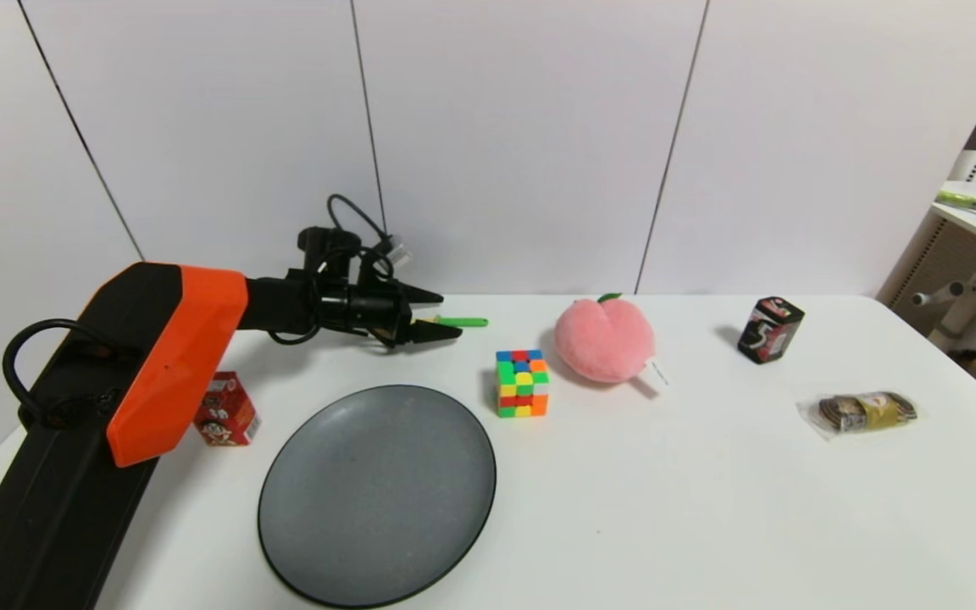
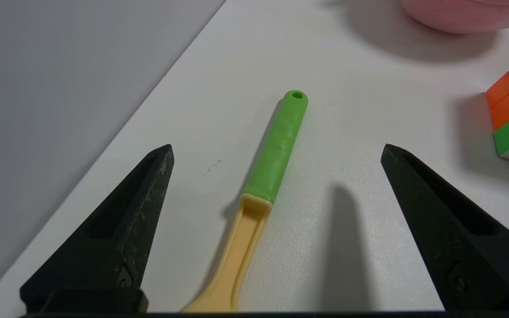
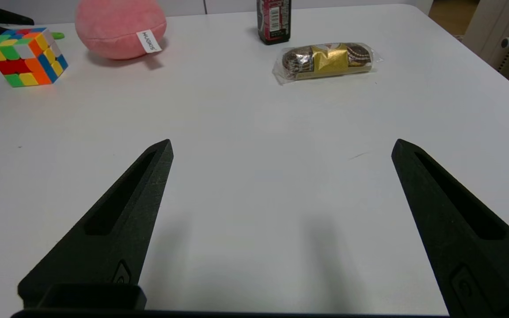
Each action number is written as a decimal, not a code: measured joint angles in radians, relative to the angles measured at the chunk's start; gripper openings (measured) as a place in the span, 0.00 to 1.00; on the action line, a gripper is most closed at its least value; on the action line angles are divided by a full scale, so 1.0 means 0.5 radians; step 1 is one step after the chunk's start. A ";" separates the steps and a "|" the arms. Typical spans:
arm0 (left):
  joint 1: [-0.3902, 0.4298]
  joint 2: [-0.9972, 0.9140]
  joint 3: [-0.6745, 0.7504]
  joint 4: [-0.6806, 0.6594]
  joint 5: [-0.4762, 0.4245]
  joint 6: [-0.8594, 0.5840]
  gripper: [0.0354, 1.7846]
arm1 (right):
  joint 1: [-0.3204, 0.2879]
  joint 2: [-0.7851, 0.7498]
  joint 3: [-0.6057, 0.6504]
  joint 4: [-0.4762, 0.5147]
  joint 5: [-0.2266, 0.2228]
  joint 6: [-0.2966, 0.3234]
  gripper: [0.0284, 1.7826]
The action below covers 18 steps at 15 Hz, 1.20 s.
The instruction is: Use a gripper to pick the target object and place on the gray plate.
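Note:
The toy pasta spoon [image 2: 265, 176] lies flat on the white table near the back wall, its green handle [image 1: 461, 322] sticking out past my left gripper in the head view. Its pale yellow head is mostly hidden under the gripper. My left gripper [image 1: 446, 313] is open, low over the spoon, one finger on each side of it and not touching it; it also shows in the left wrist view [image 2: 276, 148]. The gray plate [image 1: 378, 493] lies empty at the front left. My right gripper [image 3: 281, 143] is open and empty over bare table, out of the head view.
A colour cube [image 1: 522, 383] and a pink plush peach [image 1: 605, 339] stand just right of the spoon. A red box [image 1: 227, 410] sits left of the plate. A black box [image 1: 769, 329] and a wrapped snack [image 1: 866, 412] lie at the right. The wall is close behind.

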 joint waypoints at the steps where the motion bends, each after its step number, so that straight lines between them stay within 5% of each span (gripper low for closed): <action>1: 0.000 0.002 0.000 -0.001 0.008 -0.004 0.94 | 0.000 0.000 0.000 0.000 0.001 0.000 0.96; 18: 0.026 -0.214 0.002 0.142 0.094 0.011 0.94 | 0.000 0.000 0.000 0.000 0.000 0.001 0.96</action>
